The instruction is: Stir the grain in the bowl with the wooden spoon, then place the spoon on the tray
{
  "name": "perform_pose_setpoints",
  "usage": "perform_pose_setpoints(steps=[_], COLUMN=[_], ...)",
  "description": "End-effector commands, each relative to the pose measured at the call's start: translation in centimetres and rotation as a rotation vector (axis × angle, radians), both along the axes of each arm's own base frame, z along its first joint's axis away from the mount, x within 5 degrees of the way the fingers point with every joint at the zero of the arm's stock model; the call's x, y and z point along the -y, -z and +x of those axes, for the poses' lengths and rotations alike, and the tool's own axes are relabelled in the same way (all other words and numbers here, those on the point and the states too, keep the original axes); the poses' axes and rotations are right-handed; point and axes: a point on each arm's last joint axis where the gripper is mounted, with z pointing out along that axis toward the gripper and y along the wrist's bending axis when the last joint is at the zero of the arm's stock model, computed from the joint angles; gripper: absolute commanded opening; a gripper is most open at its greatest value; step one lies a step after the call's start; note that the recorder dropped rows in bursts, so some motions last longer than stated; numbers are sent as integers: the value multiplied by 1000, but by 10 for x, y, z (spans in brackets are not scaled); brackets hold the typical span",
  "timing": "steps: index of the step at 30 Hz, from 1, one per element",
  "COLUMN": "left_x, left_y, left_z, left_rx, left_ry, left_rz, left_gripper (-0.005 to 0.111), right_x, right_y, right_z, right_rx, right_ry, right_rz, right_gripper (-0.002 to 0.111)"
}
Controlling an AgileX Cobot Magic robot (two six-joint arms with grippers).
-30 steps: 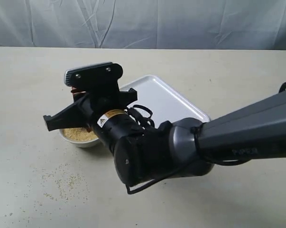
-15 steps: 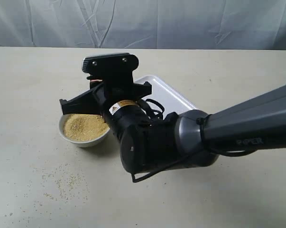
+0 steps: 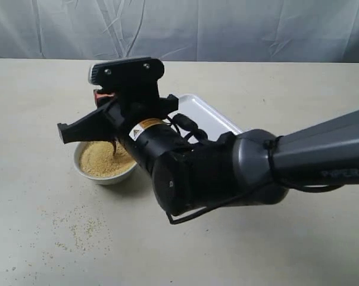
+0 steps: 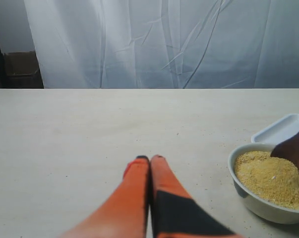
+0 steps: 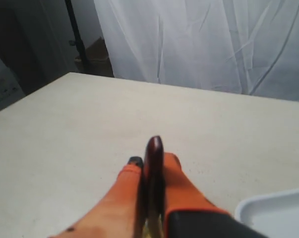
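The white bowl (image 3: pixel 102 174) holds golden grain (image 3: pixel 99 159). In the exterior view my right gripper (image 3: pixel 103 98) hangs just above the bowl, shut on the wooden spoon (image 3: pixel 114 146), whose lower end dips into the grain. The right wrist view shows the dark handle (image 5: pixel 153 148) pinched between the orange fingers (image 5: pixel 132 186). The white tray (image 3: pixel 206 119) lies behind the bowl, mostly hidden by the right arm. My left gripper (image 4: pixel 149 159) is shut and empty, low over the table beside the bowl (image 4: pixel 253 198); from there the spoon head (image 4: pixel 292 148) shows standing in the grain (image 4: pixel 268 176).
Spilled grain (image 3: pixel 78 226) is scattered on the table in front of the bowl. The bulky right arm (image 3: pixel 227 173) stretches across the middle of the exterior view. A white curtain (image 3: pixel 227 30) hangs behind the table.
The right gripper swung right and up off the bowl, then back left. The bowl, partly covered at first, now shows, with the spoon dipped in the grain.
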Motion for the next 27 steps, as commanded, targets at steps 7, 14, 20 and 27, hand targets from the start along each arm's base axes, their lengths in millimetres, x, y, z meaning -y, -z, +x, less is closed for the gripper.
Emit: perform_pose_setpoints(steps=[7,14,20,27], left_x=[0,0,0,0], left_y=[0,0,0,0], left_z=[0,0,0,0], left_rx=[15,15,15,15], left_ry=[-1,-1,-1,-1], left_rz=[1,1,1,1], left_gripper=[0,0,0,0], right_x=[-6,-5,6,12], right_y=[-1,26,-6,-4], right_z=[-5,1,6,10], right_rx=[-20,-47,13,7], right_ry=[-93,-37,45,124], right_rz=[-1,-62,6,26], right_gripper=[-1,-1,-1,-1])
